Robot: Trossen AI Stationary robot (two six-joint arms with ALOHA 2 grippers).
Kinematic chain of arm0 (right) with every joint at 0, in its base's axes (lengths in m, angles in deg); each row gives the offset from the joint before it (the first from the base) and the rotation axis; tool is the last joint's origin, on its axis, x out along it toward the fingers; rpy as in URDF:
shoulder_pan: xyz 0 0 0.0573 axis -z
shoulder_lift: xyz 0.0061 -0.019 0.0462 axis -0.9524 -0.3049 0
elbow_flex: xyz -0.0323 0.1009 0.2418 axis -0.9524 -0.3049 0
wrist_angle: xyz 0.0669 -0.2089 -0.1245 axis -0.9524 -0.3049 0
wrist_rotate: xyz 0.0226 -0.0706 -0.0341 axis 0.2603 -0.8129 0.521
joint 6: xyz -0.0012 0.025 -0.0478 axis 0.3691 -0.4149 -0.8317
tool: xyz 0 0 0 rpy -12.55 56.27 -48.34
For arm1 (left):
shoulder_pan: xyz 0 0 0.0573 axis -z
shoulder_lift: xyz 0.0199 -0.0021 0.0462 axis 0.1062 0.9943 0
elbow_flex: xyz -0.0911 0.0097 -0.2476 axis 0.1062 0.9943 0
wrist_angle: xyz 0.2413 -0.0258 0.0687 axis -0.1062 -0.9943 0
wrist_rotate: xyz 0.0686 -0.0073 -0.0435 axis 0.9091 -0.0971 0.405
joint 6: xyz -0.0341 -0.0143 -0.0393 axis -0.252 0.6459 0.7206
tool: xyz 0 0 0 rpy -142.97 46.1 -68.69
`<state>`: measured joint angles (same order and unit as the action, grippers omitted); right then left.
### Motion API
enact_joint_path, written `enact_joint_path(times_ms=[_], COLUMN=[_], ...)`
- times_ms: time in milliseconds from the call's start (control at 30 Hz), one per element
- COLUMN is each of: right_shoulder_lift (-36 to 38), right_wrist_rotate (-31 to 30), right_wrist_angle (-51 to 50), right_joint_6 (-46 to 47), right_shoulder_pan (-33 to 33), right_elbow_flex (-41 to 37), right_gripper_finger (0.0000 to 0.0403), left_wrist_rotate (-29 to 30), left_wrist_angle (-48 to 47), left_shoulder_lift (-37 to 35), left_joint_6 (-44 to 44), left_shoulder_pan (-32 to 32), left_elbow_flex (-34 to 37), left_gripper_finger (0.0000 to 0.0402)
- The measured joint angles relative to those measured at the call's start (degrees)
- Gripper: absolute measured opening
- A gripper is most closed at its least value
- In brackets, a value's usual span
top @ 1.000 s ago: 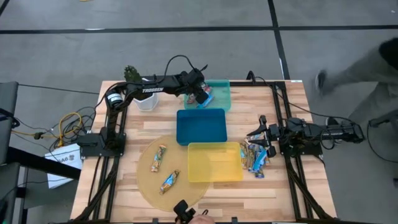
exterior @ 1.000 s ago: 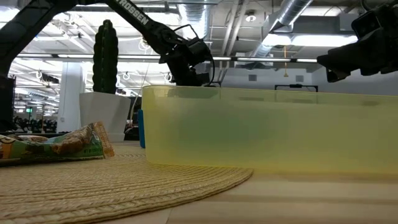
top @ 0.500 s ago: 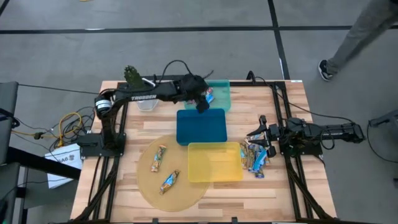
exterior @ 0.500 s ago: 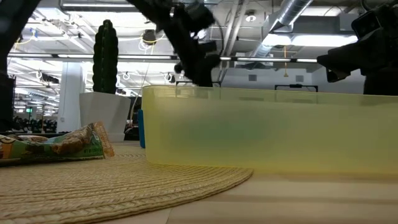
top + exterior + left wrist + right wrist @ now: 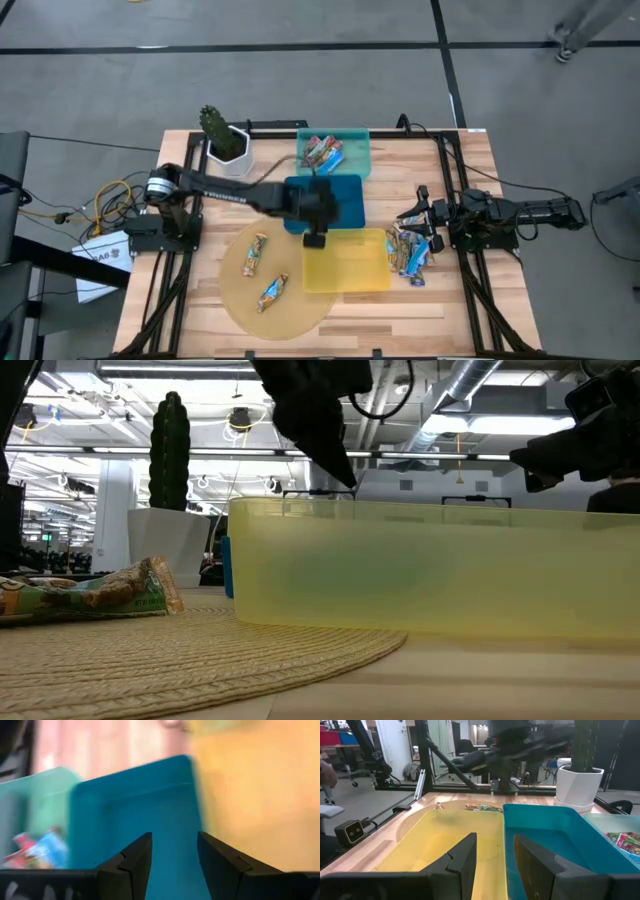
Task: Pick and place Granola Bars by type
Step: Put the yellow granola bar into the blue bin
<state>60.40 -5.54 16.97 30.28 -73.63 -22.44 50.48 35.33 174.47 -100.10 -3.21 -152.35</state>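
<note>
Granola bars lie in three places: red and blue ones [image 5: 324,152] in the teal tray [image 5: 355,162], two tan ones [image 5: 254,255] [image 5: 272,291] on the round woven mat, and a pile [image 5: 410,250] on the table at the yellow tray's right side. My left gripper [image 5: 314,240] [image 5: 174,840] hangs open and empty above the border of the blue tray [image 5: 340,205] and the yellow tray [image 5: 345,262]. My right gripper [image 5: 416,222] [image 5: 494,842] waits open beside the pile, at the table's right.
A potted cactus [image 5: 222,140] stands at the far left corner. The three trays sit in a row from far to near down the table's middle. The woven mat [image 5: 240,300] covers the near left. Black frame rails [image 5: 445,160] run along both sides.
My left gripper has swung from over the teal tray toward the table's near edge, crossing the blue tray and now passing its near rim by the yellow tray. The red and blue bars stay in the teal tray. A person beyond the far right corner has walked off.
</note>
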Motion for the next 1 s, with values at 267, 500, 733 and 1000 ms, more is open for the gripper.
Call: enact_joint_path(times_ms=[267,500,733,1000], right_shoulder_lift=[0.0,0.0,0.0,0.0], right_wrist_rotate=[0.0,0.0,0.0,0.0], right_wrist_angle=[0.0,0.0,0.0,0.0], right_joint_6=[0.0,0.0,0.0,0.0], right_shoulder_pan=[0.0,0.0,0.0,0.0], right_elbow_flex=[0.0,0.0,0.0,0.0], right_gripper_finger=[0.0124,0.0124,0.0124,0.0124], left_wrist_rotate=[1.5,7.6,15.0,17.8], left_wrist_angle=[4.8,10.7,7.0,-5.3], left_shoulder_lift=[-5.3,-15.5,-22.6,-23.2], left_joint_6=[4.1,13.2,31.4,53.2], left_shoulder_pan=[5.4,10.8,17.5,25.0], left_elbow_flex=[9.3,22.6,29.5,29.7], left_gripper_finger=[0.0151,0.0151,0.0151,0.0151])
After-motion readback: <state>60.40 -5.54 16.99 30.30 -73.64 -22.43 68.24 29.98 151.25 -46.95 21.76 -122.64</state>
